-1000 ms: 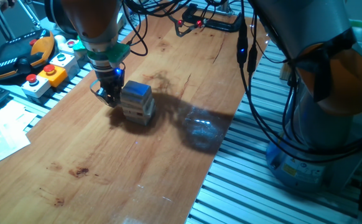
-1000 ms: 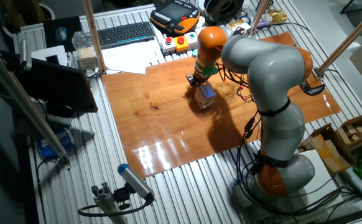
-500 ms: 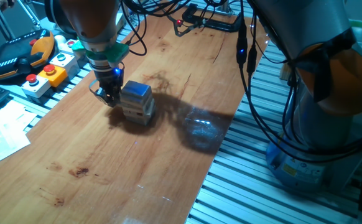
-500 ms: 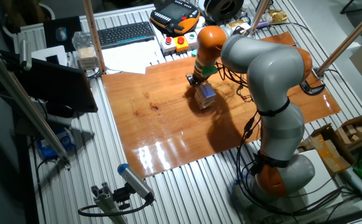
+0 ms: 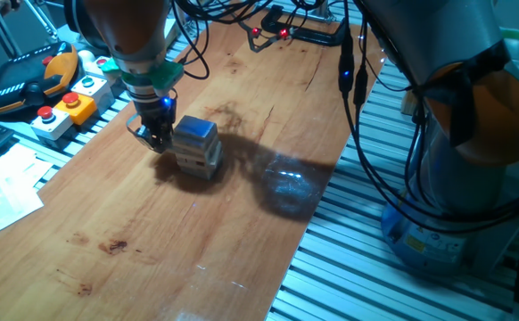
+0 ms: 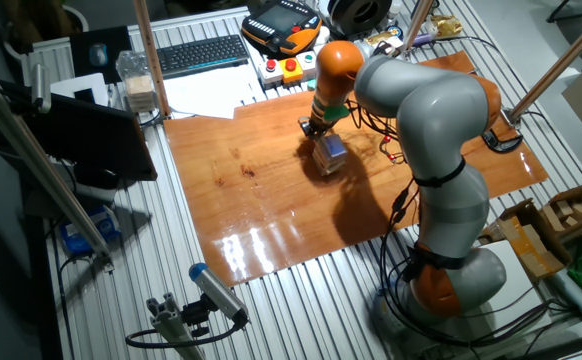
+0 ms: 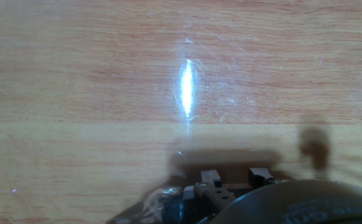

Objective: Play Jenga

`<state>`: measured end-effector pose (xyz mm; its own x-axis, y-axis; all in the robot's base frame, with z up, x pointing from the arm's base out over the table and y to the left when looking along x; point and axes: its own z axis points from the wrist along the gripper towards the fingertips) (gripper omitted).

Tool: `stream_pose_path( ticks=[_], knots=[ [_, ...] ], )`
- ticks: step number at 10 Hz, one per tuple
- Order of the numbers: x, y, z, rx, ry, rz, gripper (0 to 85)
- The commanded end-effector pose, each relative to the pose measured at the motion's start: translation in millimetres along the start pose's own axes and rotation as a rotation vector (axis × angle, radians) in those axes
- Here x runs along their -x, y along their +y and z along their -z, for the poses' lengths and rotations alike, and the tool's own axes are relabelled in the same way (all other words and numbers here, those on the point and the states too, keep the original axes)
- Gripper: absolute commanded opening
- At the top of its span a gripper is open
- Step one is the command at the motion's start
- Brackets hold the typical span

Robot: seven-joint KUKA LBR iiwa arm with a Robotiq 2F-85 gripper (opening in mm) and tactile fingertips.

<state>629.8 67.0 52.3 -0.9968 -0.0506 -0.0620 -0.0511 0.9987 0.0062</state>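
The small block tower [image 5: 196, 147] was stood upright on the wooden bench [image 5: 242, 205], near its edge by the button boxes [image 5: 70, 102], with open wood left all round it, probably for side access. The gripper [image 5: 155, 136] was brought low just beside the tower's side, seemingly lined up to push or pick a block. Whether the jaws were wide or narrow couldn't be told, and nothing was seen held.

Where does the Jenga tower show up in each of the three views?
One fixed view: Jenga tower left of centre, just right of the hand.
The other fixed view: upper centre, beneath the arm's orange joint.
Hand view: not in it; only bare wood.
Shared landmark: the wooden board.
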Motion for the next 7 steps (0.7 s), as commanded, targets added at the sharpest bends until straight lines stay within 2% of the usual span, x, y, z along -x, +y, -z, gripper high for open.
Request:
stream_pose_path(
  ticks=[1, 7],
  knots=[
    [0.3, 0.0, 0.0, 0.000, 0.000, 0.000, 1.0],
    [2.4, 0.5, -0.4, 0.002, 0.000, 0.001, 1.0]
  ],
)
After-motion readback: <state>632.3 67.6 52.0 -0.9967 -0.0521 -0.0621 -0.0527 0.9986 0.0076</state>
